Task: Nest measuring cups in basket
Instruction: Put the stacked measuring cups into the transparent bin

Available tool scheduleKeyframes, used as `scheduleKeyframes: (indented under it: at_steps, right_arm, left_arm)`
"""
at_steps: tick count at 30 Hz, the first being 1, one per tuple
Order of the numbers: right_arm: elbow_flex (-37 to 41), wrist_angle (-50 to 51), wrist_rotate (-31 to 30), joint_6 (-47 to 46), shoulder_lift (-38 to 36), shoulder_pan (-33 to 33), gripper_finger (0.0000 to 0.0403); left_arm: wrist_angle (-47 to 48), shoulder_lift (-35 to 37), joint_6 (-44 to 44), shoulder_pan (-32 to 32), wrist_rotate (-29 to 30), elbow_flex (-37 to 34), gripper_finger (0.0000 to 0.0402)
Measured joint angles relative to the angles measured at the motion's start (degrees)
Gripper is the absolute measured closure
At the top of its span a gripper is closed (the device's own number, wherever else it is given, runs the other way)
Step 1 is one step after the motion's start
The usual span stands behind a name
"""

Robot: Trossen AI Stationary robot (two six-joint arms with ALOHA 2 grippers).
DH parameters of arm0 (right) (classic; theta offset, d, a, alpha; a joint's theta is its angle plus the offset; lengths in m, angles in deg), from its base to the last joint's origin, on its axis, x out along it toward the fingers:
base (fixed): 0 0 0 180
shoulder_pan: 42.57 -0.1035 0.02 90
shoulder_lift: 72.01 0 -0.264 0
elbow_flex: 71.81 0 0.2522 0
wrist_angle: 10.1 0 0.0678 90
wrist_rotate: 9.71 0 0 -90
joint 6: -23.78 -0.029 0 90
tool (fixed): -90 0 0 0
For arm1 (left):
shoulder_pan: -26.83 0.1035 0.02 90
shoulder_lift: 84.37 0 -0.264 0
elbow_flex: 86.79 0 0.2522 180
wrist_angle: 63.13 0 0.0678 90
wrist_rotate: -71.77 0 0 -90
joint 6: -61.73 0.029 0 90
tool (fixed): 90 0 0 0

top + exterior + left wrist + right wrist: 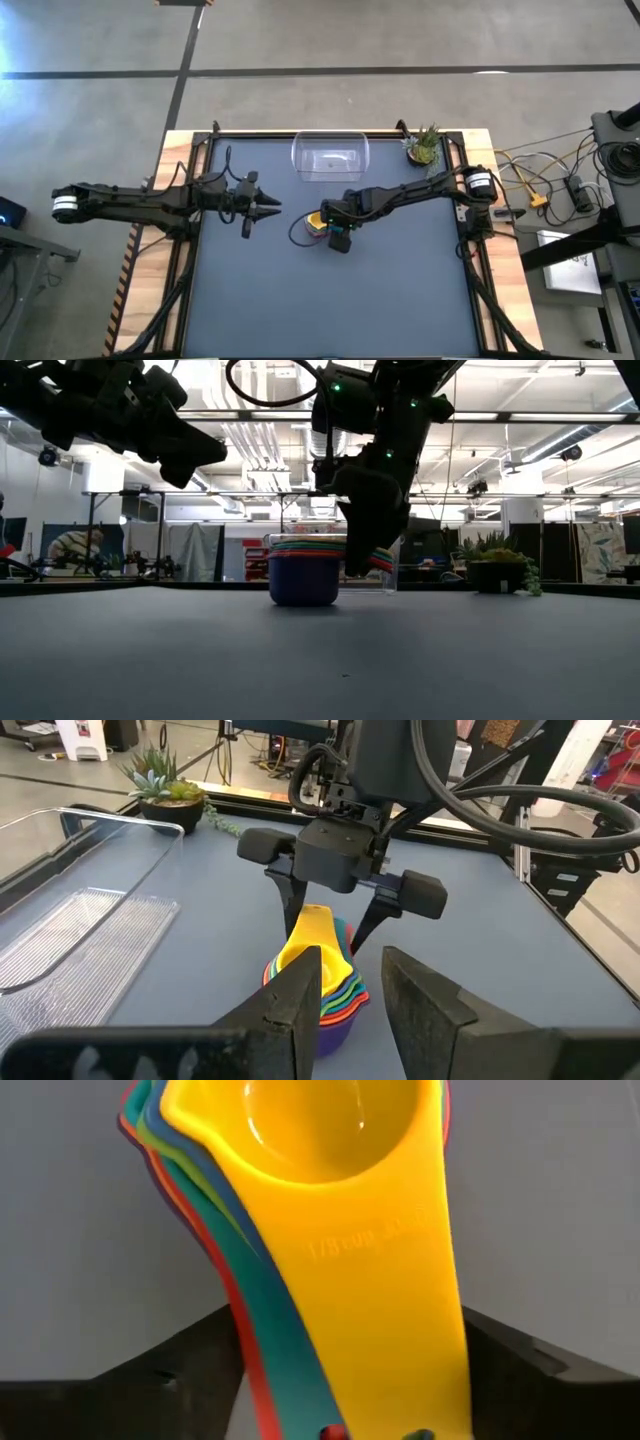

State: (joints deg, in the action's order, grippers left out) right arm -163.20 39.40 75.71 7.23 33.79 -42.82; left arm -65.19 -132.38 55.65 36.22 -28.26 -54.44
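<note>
Right now the right gripper (pixel 335 925) stands over the stack of measuring cups (pixel 320 990) near the middle of the surface (pixel 400 290), its two fingers spread to either side of the fanned handles and not yet pressing on them, as the right wrist view shows with the yellow cup (pixel 330 1140) uppermost and its flat handle running down between the dark jaws. The cups look light, stiff and smooth, so a pinch across the bundled handles should lift them, though the nested pieces sit only loosely in one another and could slip apart or splay if the grip is off-centre or the stack tilts; the bowls are too wide and slick to grab well. The left gripper (pixel 268 207) waits to the left of the stack, fingers slightly apart and holding nothing, pointing toward it. The basket (pixel 330 158) sits empty at the far edge of the surface, well apart from the stack, with open room between them. A small potted plant (pixel 424 147) stands just beside the basket's right end, the one thing to steer clear of.
</note>
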Motion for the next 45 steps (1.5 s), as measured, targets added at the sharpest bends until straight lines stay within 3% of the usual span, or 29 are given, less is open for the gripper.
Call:
scheduleKeyframes:
  at_steps: [8, 13, 21, 28, 34, 40, 45]
  right_arm:
    - [-0.91, 0.09, 0.02, 3.28, -0.04, 0.0, 0.022]
    - [-1.67, 0.31, 0.02, 4.67, -0.08, 0.0, 0.0257]
    - [-1.73, 0.36, 0.04, 6.02, -0.11, 0.02, 0.024]
    - [-1.73, 0.44, 0.17, 6.35, -0.13, 0.04, 0.0259]
    - [-1.73, 0.41, 0.51, 7.57, -0.13, 0.07, 0.0225]
    - [-1.7, 0.3, 0.68, 9.15, -0.13, 0.05, 0.0267]
    - [-1.7, -0.29, 2.95, 10.02, 0.79, 0.16, 0.0267]
  left_arm:
    - [0.15, -0.09, 0.44, 0.0, 0.0, 0.0, 0.0313]
    - [0.13, -0.09, 0.45, 0.0, -0.01, 0.0, 0.0313]
    - [0.13, -0.09, 0.81, 0.0, 0.0, 0.0, 0.0313]
    - [0.11, -0.09, 0.85, 0.0, 0.0, 0.0, 0.0313]
    - [0.13, -0.09, 0.85, 0.0, 0.0, 0.0, 0.0313]
    - [0.31, -0.09, 1.09, 0.01, 0.0, 0.0, 0.0313]
    - [0.39, -0.09, 1.53, 0.0, -0.02, 0.0, 0.0313]
